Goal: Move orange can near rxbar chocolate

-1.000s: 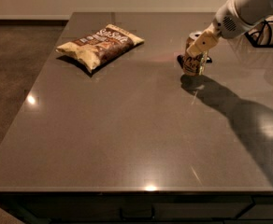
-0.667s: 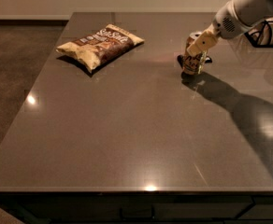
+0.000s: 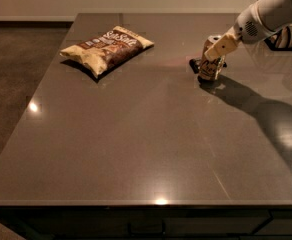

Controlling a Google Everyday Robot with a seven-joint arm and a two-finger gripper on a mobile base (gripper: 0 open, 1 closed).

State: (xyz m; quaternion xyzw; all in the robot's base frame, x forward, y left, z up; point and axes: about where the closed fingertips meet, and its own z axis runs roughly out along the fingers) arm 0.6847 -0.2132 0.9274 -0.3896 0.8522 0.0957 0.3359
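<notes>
Orange can [image 3: 209, 69] stands upright on the table [image 3: 136, 149], right under the gripper [image 3: 215, 51]. The gripper sits at the top of the can, with the white arm reaching back and up from it. I cannot tell if the gripper has hold of the can or has let go.

Just below the gripper, at the foot of the can, 1 small dark flat thing peeks out. I think it is the rxbar chocolate [image 3: 193, 64]. It is very close to the can, maybe touching.

So the can looks near enough. To do this step well, the gripper should lift straight up, so the can does not tip. The chip bag [image 3: 108, 49] is far from the gripper and needs no care.
</notes>
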